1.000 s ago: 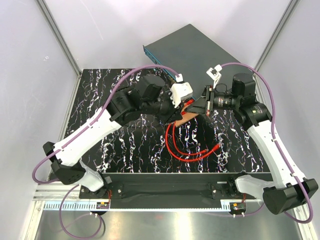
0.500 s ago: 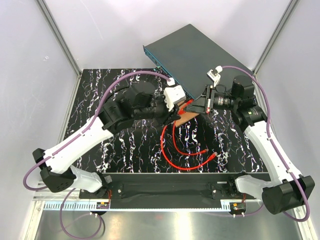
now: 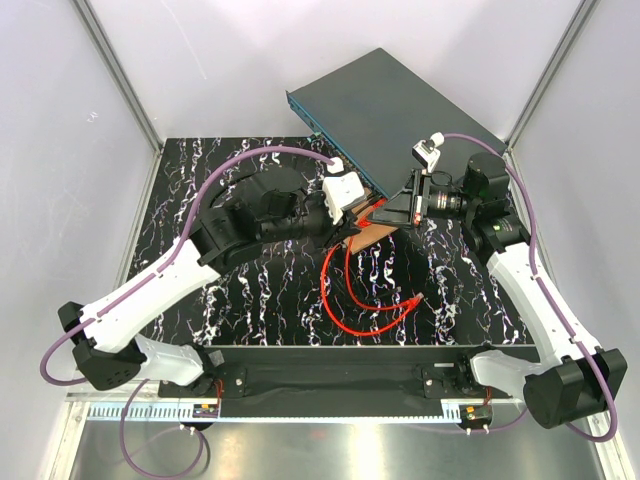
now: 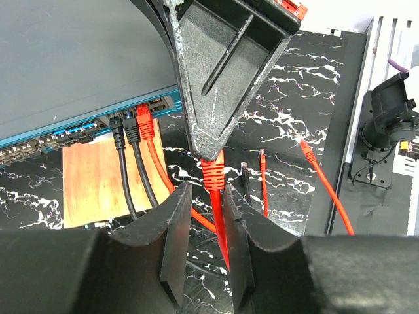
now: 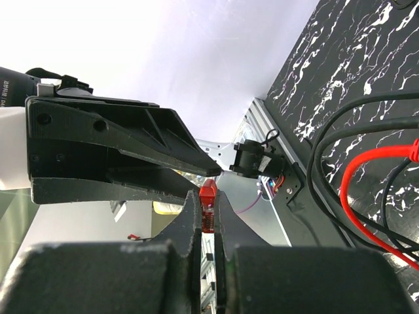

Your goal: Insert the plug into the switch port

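The plug (image 5: 208, 194), a small red connector, is pinched between the fingers of my shut right gripper (image 5: 208, 199). In the left wrist view its red boot (image 4: 213, 174) pokes out below the right gripper's dark finger (image 4: 216, 72). The red cable (image 4: 221, 222) runs down between the fingers of my left gripper (image 4: 205, 191), which stand apart around it with a gap on the left side. The switch (image 3: 390, 110) lies at the back. Its teal front with the row of ports (image 4: 72, 136) faces both grippers (image 3: 372, 210), a short way off.
Two black cables (image 4: 127, 134) and another red plug (image 4: 144, 122) sit in ports of the switch. A brown wooden board (image 4: 98, 178) lies below them. Loose red cable ends (image 4: 305, 145) and loops (image 3: 345, 300) lie on the black marbled table.
My left arm has risen a little and its gripper has slid along the red cable, its fingers widening then narrowing slightly. The red loop on the table has shifted. The right gripper still holds the plug.
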`<action>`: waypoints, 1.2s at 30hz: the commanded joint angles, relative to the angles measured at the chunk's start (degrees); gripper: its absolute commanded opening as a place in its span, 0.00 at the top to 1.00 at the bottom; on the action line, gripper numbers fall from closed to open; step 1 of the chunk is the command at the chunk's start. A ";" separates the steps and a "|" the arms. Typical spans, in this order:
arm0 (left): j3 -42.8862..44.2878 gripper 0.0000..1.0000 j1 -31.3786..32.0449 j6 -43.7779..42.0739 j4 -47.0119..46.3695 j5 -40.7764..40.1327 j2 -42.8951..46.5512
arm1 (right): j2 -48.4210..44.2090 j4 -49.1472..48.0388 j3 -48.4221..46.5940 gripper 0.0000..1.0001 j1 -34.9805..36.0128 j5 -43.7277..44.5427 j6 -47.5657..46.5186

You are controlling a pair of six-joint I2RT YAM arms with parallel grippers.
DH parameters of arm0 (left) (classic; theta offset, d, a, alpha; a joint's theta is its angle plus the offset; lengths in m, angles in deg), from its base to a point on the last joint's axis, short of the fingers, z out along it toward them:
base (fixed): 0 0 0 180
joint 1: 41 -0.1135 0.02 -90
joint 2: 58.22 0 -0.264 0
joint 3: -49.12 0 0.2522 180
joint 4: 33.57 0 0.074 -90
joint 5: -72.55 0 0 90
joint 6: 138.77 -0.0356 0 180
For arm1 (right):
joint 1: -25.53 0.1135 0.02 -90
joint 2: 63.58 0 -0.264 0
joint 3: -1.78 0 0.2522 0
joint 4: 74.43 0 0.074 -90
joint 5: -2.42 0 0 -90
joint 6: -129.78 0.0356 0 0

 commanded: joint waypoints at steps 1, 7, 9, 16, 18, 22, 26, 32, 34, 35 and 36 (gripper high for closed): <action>0.04 0.69 0.32 -0.97 -4.19 0.70 0.71 | -0.80 -3.20 -0.33 1.00 -0.30 -2.23 1.78; -0.93 0.73 0.23 -1.50 -3.40 0.96 1.15 | -0.72 -3.20 -0.33 1.00 -0.48 -2.41 1.78; -1.28 0.73 0.23 -1.67 -3.31 1.05 1.24 | -0.63 -3.38 -0.24 1.00 -0.48 -2.41 1.78; -1.37 0.77 0.24 -1.59 -2.78 1.23 1.24 | -0.72 -3.12 -0.86 1.00 -0.65 -2.32 1.08; -1.19 0.87 0.23 -1.41 -3.40 1.14 1.15 | -0.72 -2.94 -0.68 1.00 -0.57 -2.32 0.99; -0.93 1.00 0.23 -0.71 -3.84 1.66 1.15 | -0.63 0.65 -1.81 0.89 -0.74 -0.66 -3.29; -0.14 1.00 0.23 2.89 -1.73 1.32 0.19 | -0.98 12.75 -5.51 0.21 -2.76 5.13 -11.74; -2.59 1.00 0.58 14.75 0.82 -4.57 -1.22 | -6.41 20.26 -8.41 0.08 -8.38 21.11 -17.99; -3.12 1.00 1.11 17.73 0.82 -7.03 -1.48 | -7.66 21.75 -9.90 0.06 -8.83 24.55 -18.69; -3.12 1.00 1.98 18.45 0.82 -7.91 -1.57 | -8.53 24.45 -10.34 0.05 -9.79 28.49 -18.87; -3.12 1.00 2.51 19.15 0.56 -10.79 -1.75 | -8.97 25.96 -10.78 0.05 -10.58 30.27 -18.87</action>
